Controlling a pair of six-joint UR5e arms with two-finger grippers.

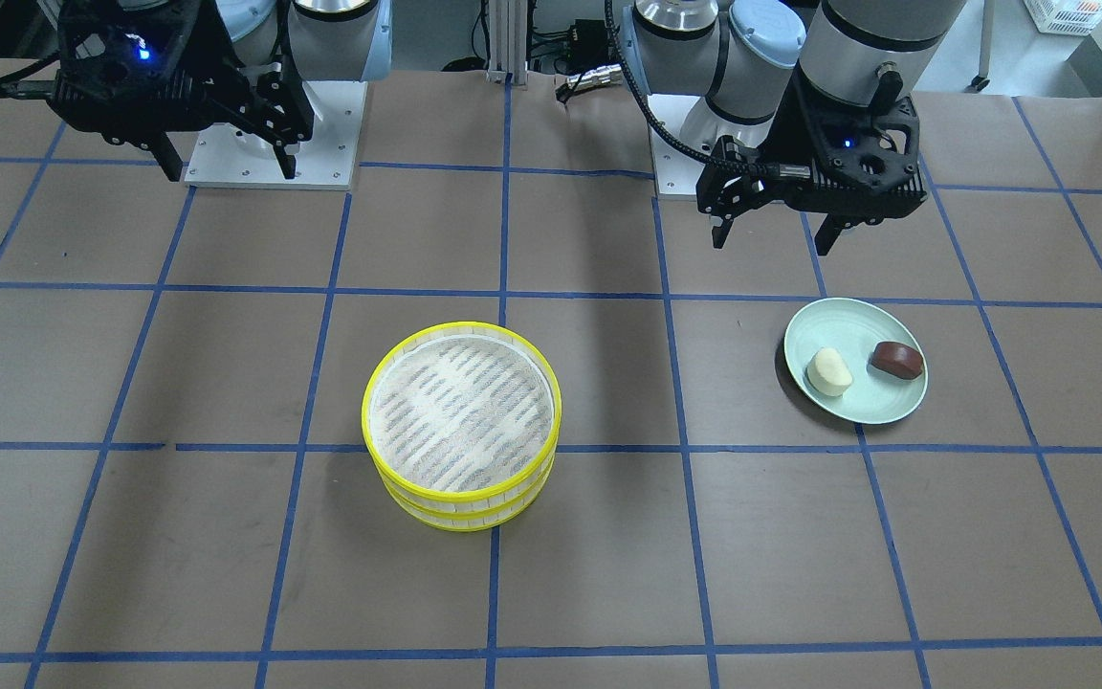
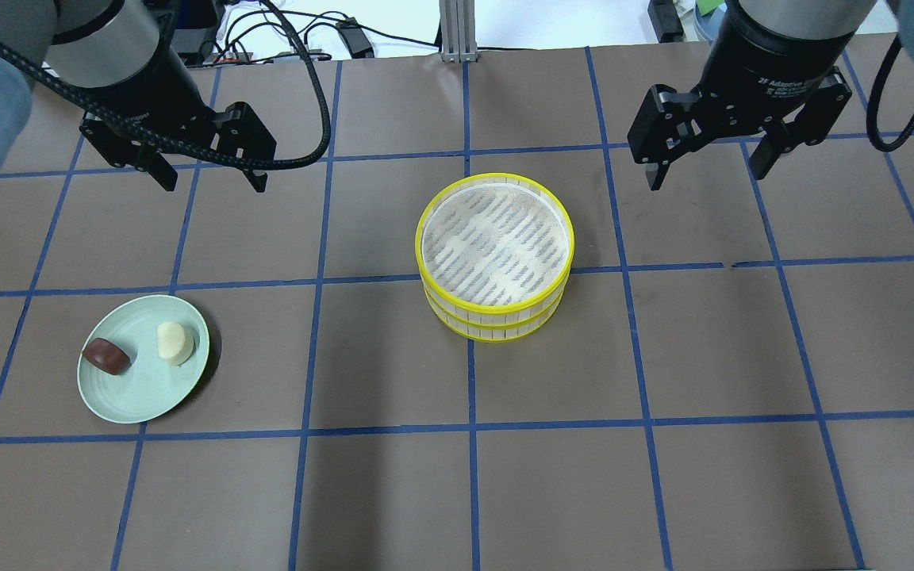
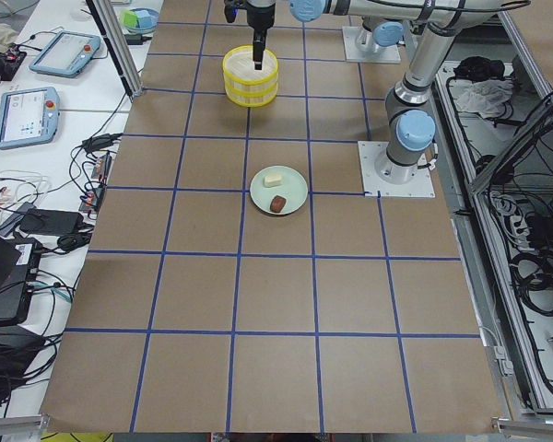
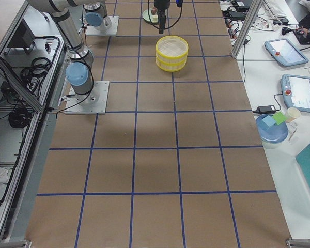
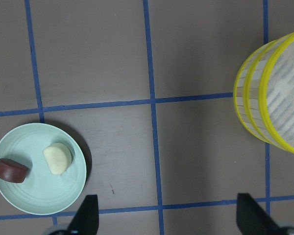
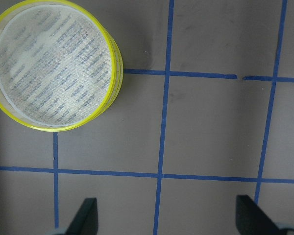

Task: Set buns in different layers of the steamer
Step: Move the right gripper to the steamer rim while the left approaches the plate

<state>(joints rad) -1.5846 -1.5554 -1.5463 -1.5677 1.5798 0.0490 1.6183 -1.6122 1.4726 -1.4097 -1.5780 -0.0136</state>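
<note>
The white bun and brown bun on the green plate are judged soft and light, to be pinched gently at the sides; the left pincer and right pincer are held open, empty.

The lower steamer layer shows only its wall; its floor is hidden under the upper layer. The left wrist view's right edge cuts both.
</note>
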